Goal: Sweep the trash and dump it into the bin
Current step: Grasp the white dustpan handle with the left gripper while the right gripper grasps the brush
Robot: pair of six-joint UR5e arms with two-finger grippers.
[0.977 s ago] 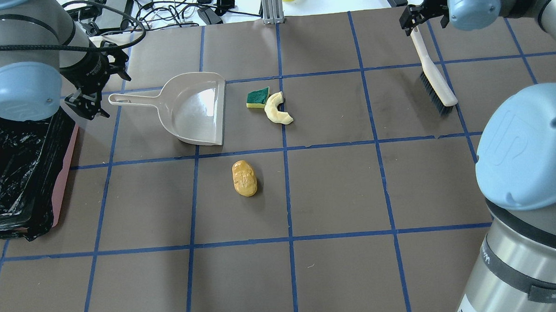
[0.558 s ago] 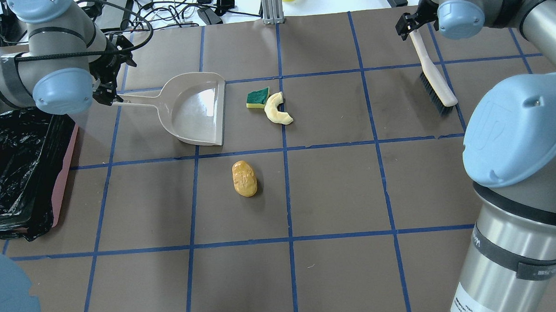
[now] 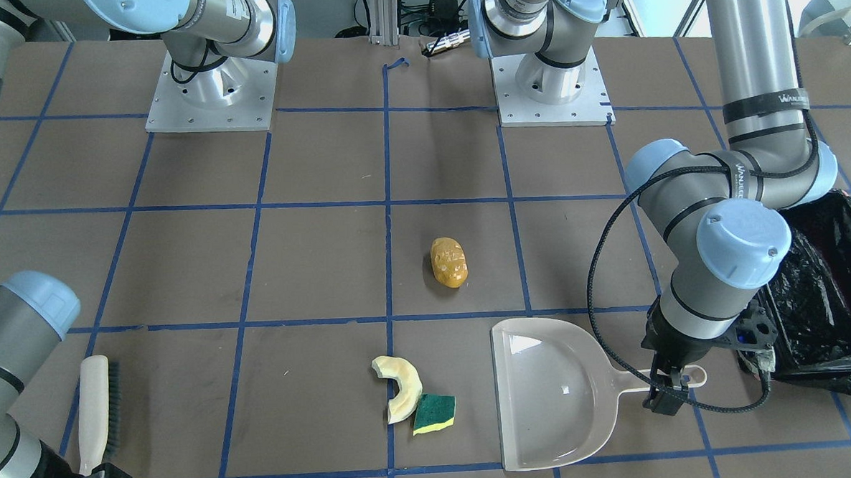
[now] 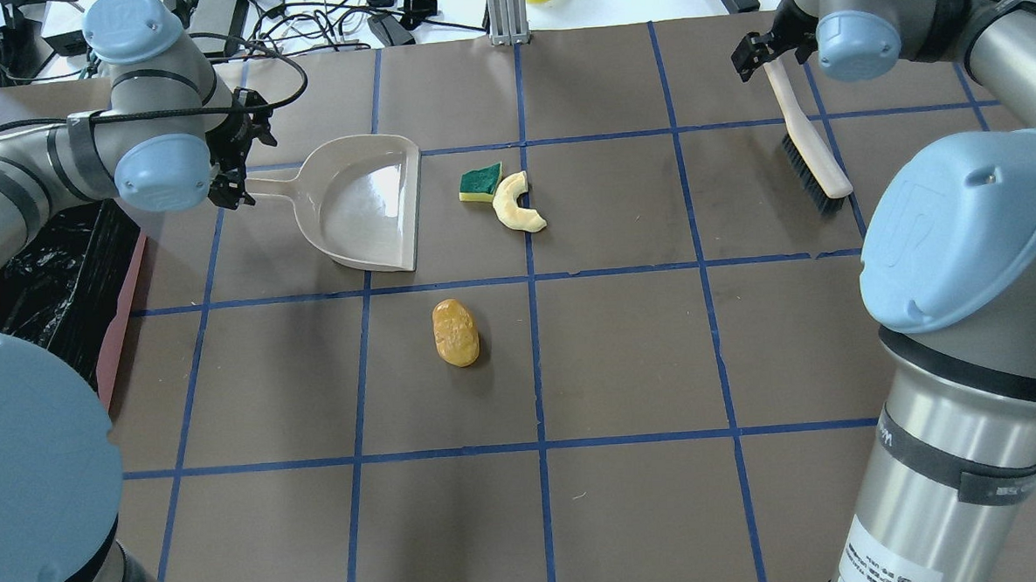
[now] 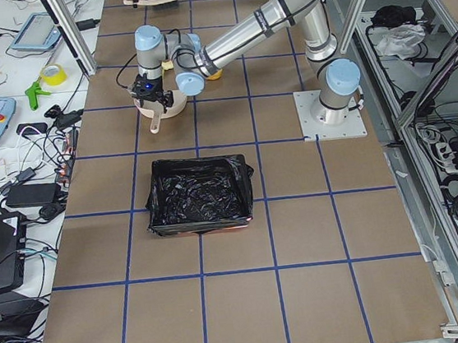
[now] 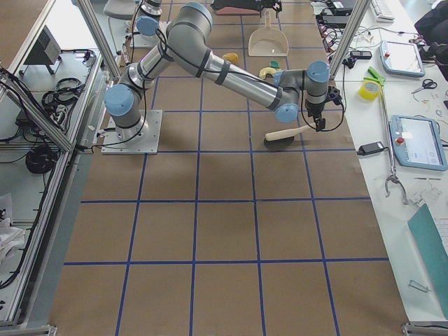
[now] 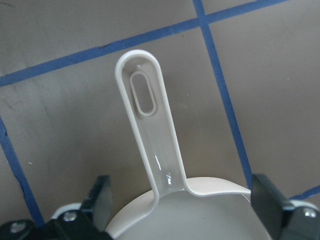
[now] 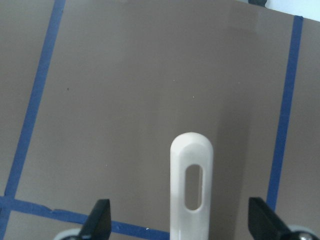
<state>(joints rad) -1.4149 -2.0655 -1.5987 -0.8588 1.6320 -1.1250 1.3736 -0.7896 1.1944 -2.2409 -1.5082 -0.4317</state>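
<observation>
The trash lies on the brown mat: a golden-brown potato lump (image 4: 455, 332), and a cream crescent slice (image 4: 515, 204) touching a green-and-yellow sponge piece (image 4: 480, 181) just right of the beige dustpan (image 4: 365, 201). The bin (image 4: 121, 317), pink-sided with a black bag, stands at the left edge. My left gripper (image 4: 238, 185) is open, its fingers (image 7: 102, 197) set wide on either side of the dustpan handle (image 7: 150, 130). My right gripper (image 4: 757, 53) is open over the end of the brush handle (image 8: 191, 185), fingers (image 8: 100, 220) apart.
The white brush (image 4: 809, 151) with dark bristles lies on the mat at the far right. Cables and equipment sit beyond the table's far edge (image 4: 331, 19). Blue tape lines grid the mat. The arm bases (image 3: 211, 90) are bolted at the near side.
My left gripper has moved right from beside the bin to over the dustpan handle. The right gripper has shifted only slightly over the brush handle. The trash, dustpan and brush have not moved.
</observation>
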